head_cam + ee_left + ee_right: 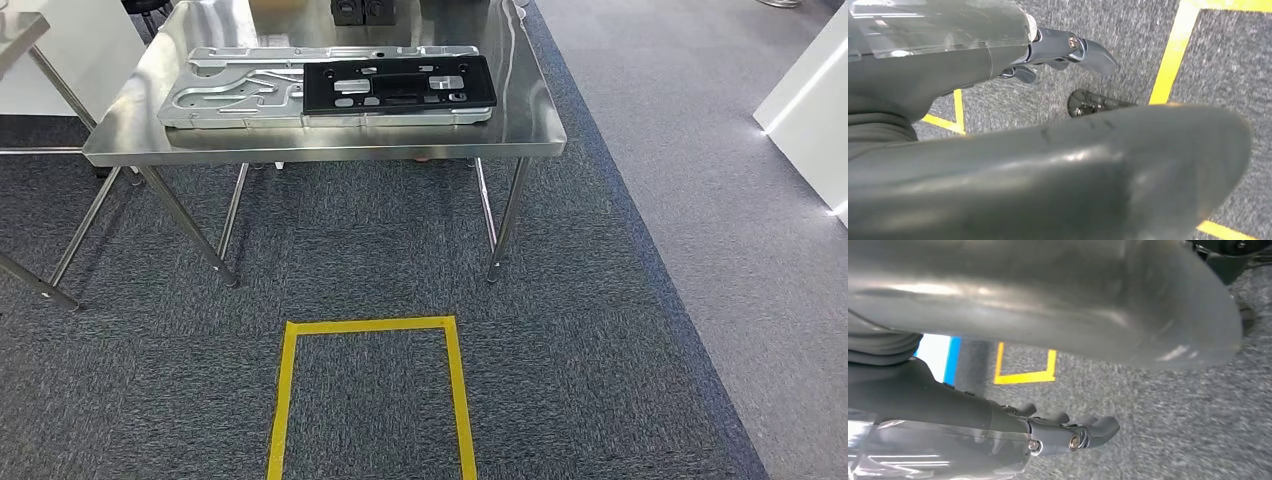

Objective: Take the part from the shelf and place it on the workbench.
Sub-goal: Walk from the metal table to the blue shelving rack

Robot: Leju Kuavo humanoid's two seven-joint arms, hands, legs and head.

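Head view showed the black part (400, 83) lying on the counter (520, 125); both hands (1058, 50) (1068, 432) hung empty, fingers loosely apart.

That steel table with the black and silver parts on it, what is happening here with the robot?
Nothing is being handled right now. The robot faces a steel table where a black part lies on top of a silver metal plate. On the carpet between them is a yellow tape rectangle. The left hand and right hand hang over the carpet and hold nothing.
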